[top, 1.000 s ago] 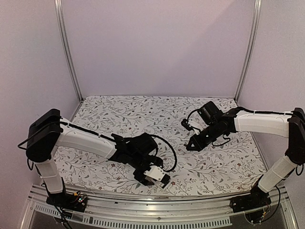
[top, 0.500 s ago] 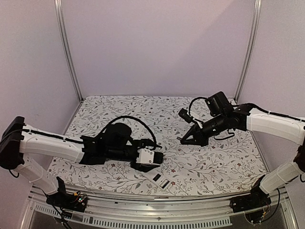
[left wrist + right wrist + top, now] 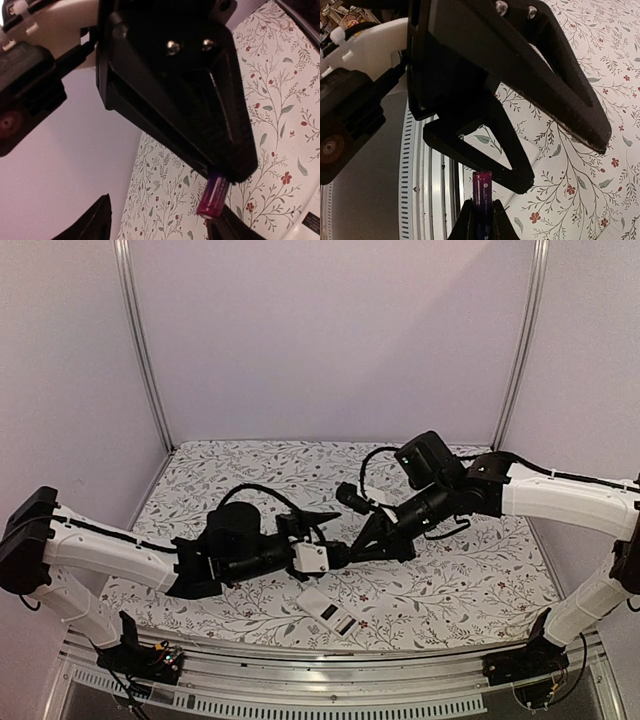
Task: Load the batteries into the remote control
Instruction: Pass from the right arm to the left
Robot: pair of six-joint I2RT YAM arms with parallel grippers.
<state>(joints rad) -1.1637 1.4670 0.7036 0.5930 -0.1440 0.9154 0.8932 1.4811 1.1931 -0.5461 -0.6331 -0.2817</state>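
R gripper [image 3: 482, 216] pinching battery [image 3: 482, 186], remote [image 3: 330, 609] flat

The left arm [image 3: 105, 550] and right arm [image 3: 560, 498] share one build: smooth white tubular links between black joints, ending in black wrists. A thin black cable [image 3: 262, 490] loops over each wrist. The fingers [image 3: 200, 100] are matte black tapering wedges, with two silver screws [image 3: 172, 47] toward twelve o'clock.
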